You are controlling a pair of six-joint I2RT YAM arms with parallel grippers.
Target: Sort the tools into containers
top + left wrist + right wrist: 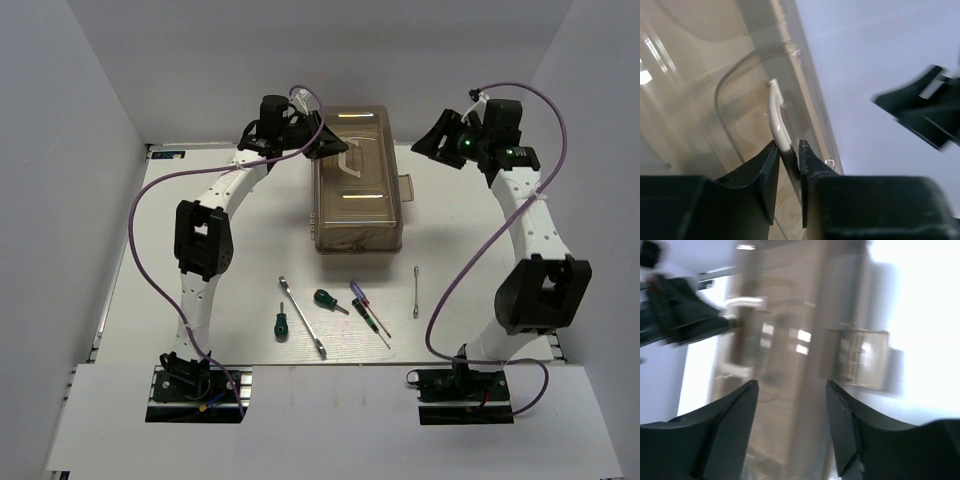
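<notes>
The toolbox [355, 195], beige with a translucent brown lid, stands closed at the back middle of the table. My left gripper [332, 146] is at its lid. In the left wrist view the gripper [788, 149] is closing on the pale handle [775, 110]. My right gripper [437, 140] hangs open above the box's right side, and its wrist view [792, 385] shows nothing between the fingers. In front of the box lie the tools: two green-handled screwdrivers [280, 322] [327, 299], a purple-and-red one [360, 296], a thin dark one [379, 326] and two silver wrenches [302, 318] [416, 291].
A beige latch [857, 357] sticks out of the toolbox's right side. White walls close in the table at the back and both sides. Purple cables loop from both arms. The table's front edge [330, 366] runs just beyond the tools.
</notes>
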